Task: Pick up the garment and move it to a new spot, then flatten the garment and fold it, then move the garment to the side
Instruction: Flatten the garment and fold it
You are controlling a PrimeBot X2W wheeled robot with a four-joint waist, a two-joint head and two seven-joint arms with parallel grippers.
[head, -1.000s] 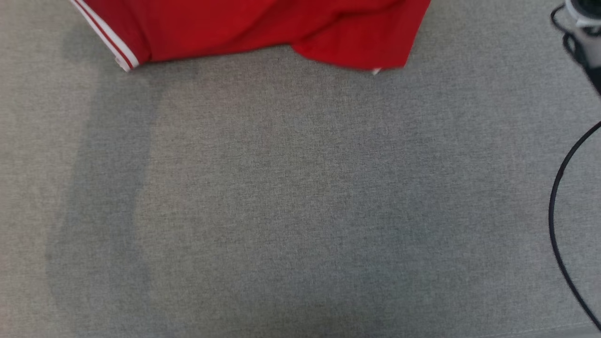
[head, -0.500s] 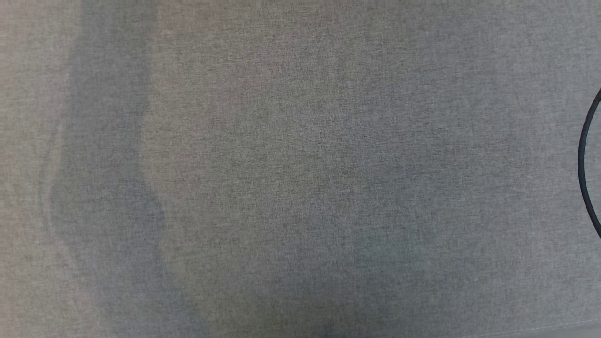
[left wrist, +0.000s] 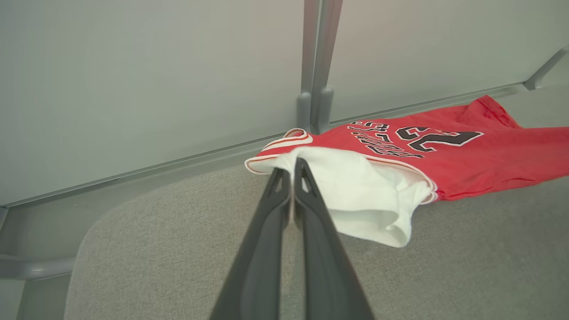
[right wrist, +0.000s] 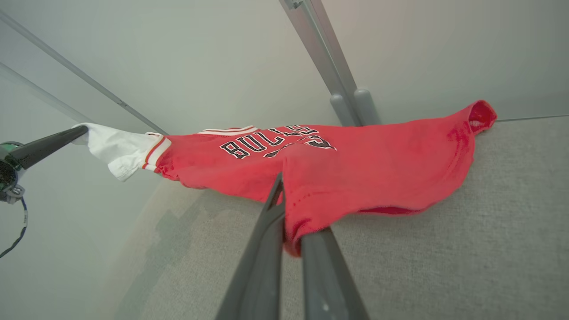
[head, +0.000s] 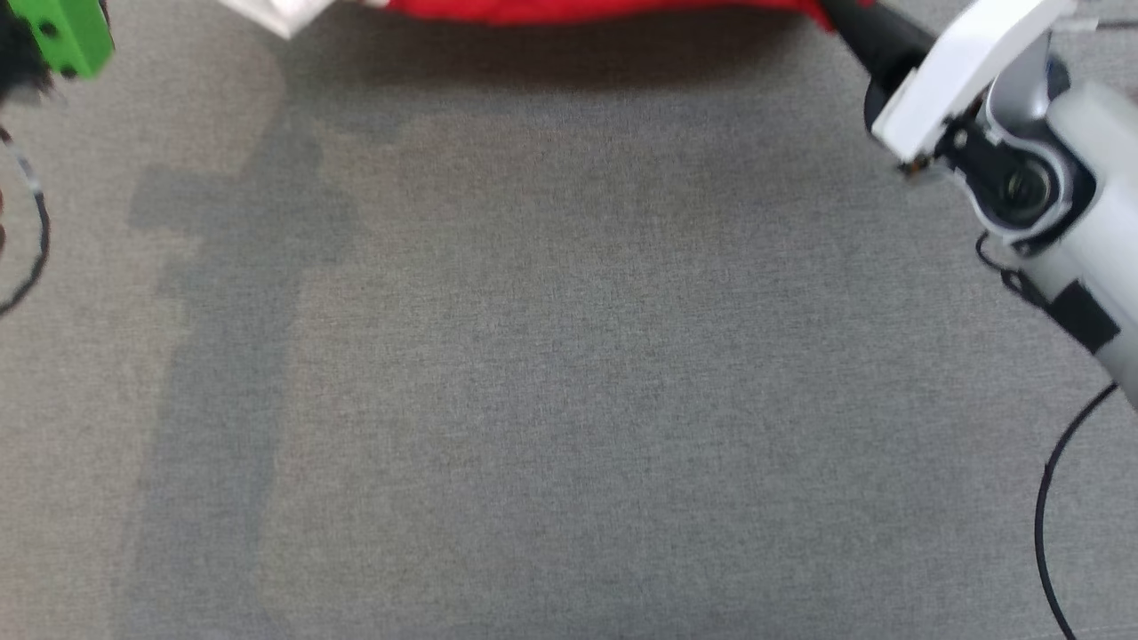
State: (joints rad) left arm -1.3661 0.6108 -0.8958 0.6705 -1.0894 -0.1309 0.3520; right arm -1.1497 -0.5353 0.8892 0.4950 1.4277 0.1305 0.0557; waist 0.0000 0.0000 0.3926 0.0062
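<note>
The grey cloth surface (head: 569,356) is wide below the arms. The red garment (right wrist: 355,169) is stretched over its far part, near the pale wall (left wrist: 133,66). The left gripper (left wrist: 291,171) pinches the garment's white part, and the right gripper (right wrist: 286,195) pinches its red edge.

White-silver right forearm (head: 1107,222), thin black cable (head: 1037,524), green left wrist block (head: 71,36) (two dark holes), tapering dark fingers (left wrist: 264,249)

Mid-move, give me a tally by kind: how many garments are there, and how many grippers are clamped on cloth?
Red garment with a white part: 1
Grippers shut on it: 2, the left gripper and the right gripper
Total: 3
</note>
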